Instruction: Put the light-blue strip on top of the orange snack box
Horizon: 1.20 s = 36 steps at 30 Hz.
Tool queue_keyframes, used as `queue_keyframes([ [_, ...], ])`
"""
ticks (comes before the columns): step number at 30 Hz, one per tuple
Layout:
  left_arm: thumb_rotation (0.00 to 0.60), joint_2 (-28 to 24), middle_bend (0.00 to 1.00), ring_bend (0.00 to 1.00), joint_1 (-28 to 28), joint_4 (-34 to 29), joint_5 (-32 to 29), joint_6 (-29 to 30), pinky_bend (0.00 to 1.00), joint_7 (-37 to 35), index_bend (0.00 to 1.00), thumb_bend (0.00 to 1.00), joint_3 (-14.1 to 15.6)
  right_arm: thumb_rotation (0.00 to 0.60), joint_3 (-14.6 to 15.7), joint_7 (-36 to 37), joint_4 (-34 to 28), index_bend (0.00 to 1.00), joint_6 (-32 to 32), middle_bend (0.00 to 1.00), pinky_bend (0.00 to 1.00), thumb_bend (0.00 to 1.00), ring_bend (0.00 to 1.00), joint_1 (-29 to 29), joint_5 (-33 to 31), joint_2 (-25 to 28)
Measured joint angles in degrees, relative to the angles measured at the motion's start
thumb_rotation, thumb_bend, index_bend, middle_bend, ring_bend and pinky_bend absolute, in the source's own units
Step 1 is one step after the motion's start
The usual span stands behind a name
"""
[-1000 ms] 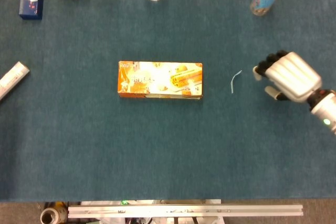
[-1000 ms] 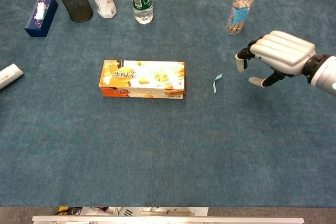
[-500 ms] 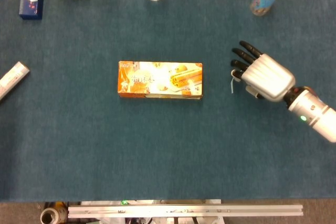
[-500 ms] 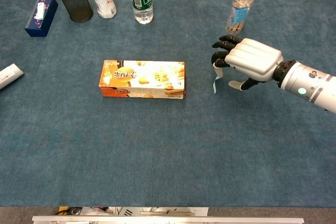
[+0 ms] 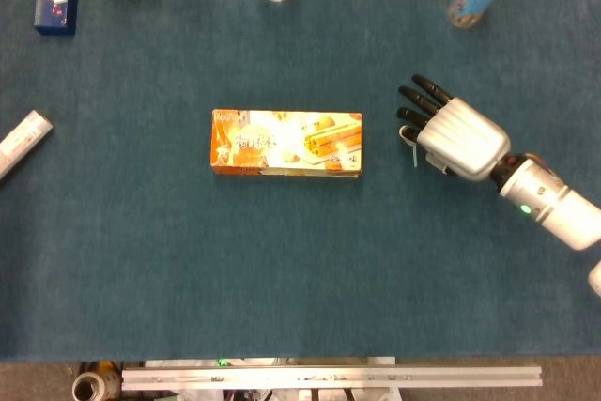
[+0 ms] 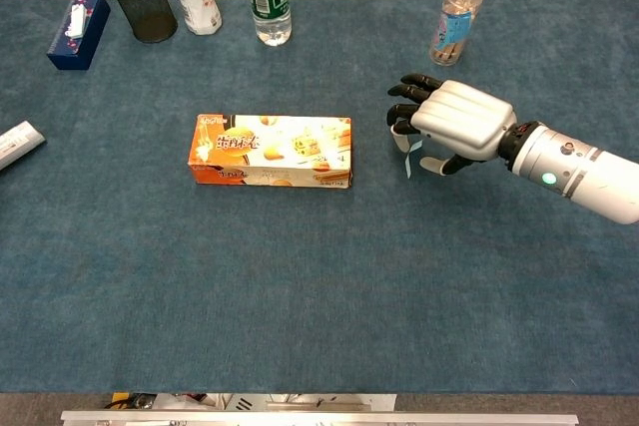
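On the blue-carpeted table (image 6: 300, 286) the orange cardboard snack box (image 6: 272, 150) lies flat near the middle, and our white right hand (image 6: 454, 127) is down at table height toward the right edge with its dark fingers (image 6: 409, 97) apart and holding nothing. The thin light-blue strip (image 6: 409, 159) stands curled on the table just under those fingers, between thumb and forefinger, so we should probably close gently and pinch it lightly, since so flimsy a thing may slip or crumple. Our left hand is out of sight.
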<state>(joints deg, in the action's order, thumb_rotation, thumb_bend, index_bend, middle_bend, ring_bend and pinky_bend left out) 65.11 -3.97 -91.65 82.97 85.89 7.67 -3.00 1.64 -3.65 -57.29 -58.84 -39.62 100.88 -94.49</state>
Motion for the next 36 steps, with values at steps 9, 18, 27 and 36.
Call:
queue_keyframes([
  [9, 0.600, 0.2, 0.24, 0.25, 0.1, 0.4, 0.0, 0.1, 0.18, -0.3, 0.18, 0.17, -0.1, 0.600, 1.0, 0.3, 2.3, 0.47, 0.9, 0.27, 0.00, 0.29, 0.07, -1.0, -0.6, -1.4],
  [18, 0.600, 0.2, 0.24, 0.25, 0.3, 0.6, 0.0, 0.4, 0.18, -0.6, 0.18, 0.17, 0.0, 0.600, 1.5, 0.5, 4.4, 0.50, 1.5, 0.27, 0.00, 0.36, 0.07, -1.8, -1.4, -3.4],
  [27, 0.600, 0.2, 0.24, 0.25, 0.4, 0.9, -0.1, 0.2, 0.18, -0.9, 0.18, 0.17, 0.1, 0.600, 1.9, 1.0, 5.9, 0.54, 0.8, 0.27, 0.00, 0.39, 0.07, -1.9, -1.7, -4.5],
  [36, 0.600, 0.3, 0.24, 0.25, 0.6, 1.3, 0.1, 0.4, 0.18, -1.5, 0.18, 0.17, 0.1, 0.600, 2.6, 0.6, 6.3, 0.57, 0.5, 0.27, 0.00, 0.40, 0.07, -1.7, -2.0, -4.8],
])
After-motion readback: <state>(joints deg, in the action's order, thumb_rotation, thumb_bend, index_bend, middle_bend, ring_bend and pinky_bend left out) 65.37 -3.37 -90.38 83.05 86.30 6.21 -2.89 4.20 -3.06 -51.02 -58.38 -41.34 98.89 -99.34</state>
